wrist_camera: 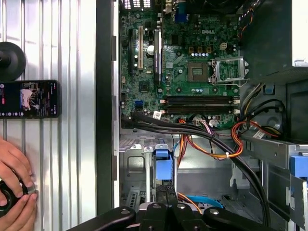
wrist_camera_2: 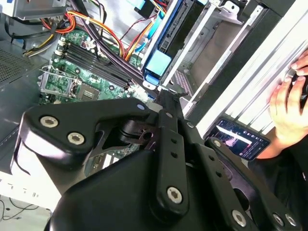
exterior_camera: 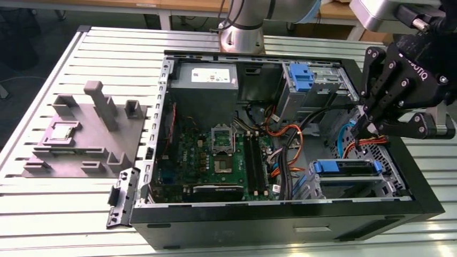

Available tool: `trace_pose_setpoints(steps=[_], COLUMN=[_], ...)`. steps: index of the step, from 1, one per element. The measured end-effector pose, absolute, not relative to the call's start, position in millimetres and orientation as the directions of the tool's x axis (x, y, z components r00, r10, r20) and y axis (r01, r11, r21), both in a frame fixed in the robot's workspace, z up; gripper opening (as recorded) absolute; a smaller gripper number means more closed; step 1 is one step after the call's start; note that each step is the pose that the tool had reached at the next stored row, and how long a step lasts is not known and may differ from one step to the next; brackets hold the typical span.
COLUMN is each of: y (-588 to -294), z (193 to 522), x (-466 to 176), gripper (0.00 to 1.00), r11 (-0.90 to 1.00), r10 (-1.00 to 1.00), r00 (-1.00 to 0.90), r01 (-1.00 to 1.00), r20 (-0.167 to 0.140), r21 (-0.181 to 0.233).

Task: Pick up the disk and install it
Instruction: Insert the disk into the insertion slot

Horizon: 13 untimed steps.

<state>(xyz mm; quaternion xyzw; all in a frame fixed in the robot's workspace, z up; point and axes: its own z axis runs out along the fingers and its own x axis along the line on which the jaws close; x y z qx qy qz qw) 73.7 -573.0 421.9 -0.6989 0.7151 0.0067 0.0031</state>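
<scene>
**Gripper** (exterior_camera: 370, 128): fingers drawn together with nothing between them, poised over the drive cage at one end of the computer case (exterior_camera: 286, 217).

**Disk** (exterior_camera: 346, 167): sits in that cage, its blue end toward the fingertips and close to them; whether they touch cannot be told.

**Progress (judged):** pick-up and placement appear done. Whether the disk is fully latched cannot be told.

**Writing:** there is lettering on the gripper body, a white sticker on the power supply (exterior_camera: 207, 75) and print on the motherboard (exterior_camera: 214, 155); none is transcribed.

**Outside the case:** a hand (wrist_camera: 14, 178) and a phone (wrist_camera: 29, 98) rest on the slatted table (exterior_camera: 64, 214).
</scene>
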Motion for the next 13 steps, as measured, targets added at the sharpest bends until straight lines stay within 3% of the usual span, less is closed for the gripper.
trace_pose_setpoints(steps=[13], y=[-570.9], z=[398.4], x=[73.8], gripper=[0.10], r11=[0.023], r10=[-1.000], r00=[-0.023], r01=[-1.000], r20=[-0.014], r21=[0.005])
